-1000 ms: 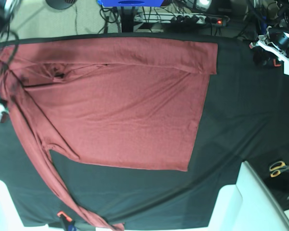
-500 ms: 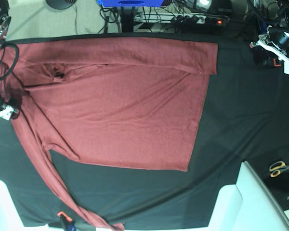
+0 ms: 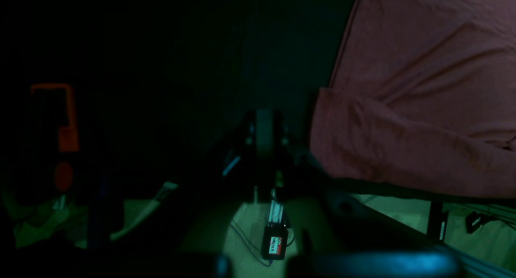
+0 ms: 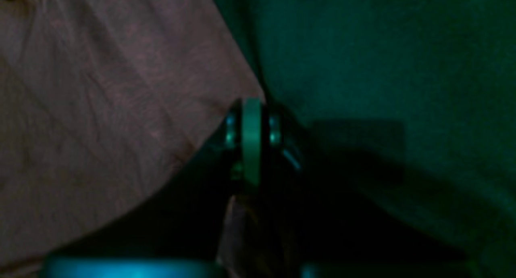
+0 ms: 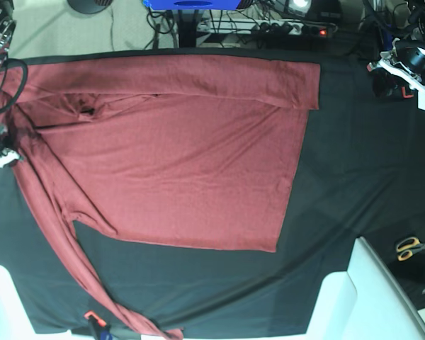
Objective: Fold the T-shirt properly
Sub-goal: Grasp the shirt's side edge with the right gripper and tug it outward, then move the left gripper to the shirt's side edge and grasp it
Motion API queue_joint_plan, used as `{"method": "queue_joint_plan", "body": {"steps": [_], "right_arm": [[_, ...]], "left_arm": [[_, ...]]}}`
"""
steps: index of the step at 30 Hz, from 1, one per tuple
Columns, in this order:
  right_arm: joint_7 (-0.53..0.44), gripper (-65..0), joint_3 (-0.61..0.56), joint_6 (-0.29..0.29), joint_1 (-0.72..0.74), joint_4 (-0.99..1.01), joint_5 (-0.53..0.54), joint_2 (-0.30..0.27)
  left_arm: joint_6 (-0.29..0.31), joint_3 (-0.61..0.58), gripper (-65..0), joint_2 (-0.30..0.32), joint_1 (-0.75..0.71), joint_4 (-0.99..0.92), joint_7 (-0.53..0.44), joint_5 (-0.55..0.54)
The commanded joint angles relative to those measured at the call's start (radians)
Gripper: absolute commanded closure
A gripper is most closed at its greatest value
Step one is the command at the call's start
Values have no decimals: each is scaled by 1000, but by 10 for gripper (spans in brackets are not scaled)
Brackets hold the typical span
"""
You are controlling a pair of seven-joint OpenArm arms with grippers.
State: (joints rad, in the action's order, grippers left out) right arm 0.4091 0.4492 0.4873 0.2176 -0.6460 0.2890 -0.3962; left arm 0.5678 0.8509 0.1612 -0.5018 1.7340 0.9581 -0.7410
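scissors (image 5: pixel 411 247) beside t-shirt (image 5: pixel 184 163), right hand (image 4: pixel 252 108) pinching its edge, left hand (image 3: pixel 264 120) pressed together

T-shirt (image 5: pixel 191 163): thin matt knit; table covering (image 5: pixel 354 177): matt black cloth.

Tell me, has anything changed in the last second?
The right gripper came in at the shirt's edge and closed; whether it pinches cloth isn't clear. The shirt itself lies as before, and the left gripper is shut as before, off the shirt.
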Motion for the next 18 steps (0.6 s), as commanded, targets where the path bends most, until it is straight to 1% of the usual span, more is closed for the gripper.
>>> {"method": "queue_joint_plan", "body": {"steps": [1,3,6,8,11,14,18], "right_arm": [[4,-6,1,6,15,-11,6,-20],[3,-5,4,6,16,-21,6,-23],[6,-5,7,6,15,-100,9,-23],[9,-5,7,6,-10,-176,9,-22],[11,-3,7,6,-45,-281,9,-16],[53,-3,7,6,-53,-326,11,-16],[67,-3,7,6,-53,-354,11,-16]], "left_arm": [[1,3,0,16,-4,14,-15,-18],[1,1,0,16,-2,14,-15,-18],[-2,1,0,16,22,14,-12,-9],[-4,-17,0,16,44,14,-12,44],[-4,-69,0,16,96,14,-12,182],[-4,-120,0,11,154,13,-9,285],[-4,-164,0,13,216,4,-8,308]]}}
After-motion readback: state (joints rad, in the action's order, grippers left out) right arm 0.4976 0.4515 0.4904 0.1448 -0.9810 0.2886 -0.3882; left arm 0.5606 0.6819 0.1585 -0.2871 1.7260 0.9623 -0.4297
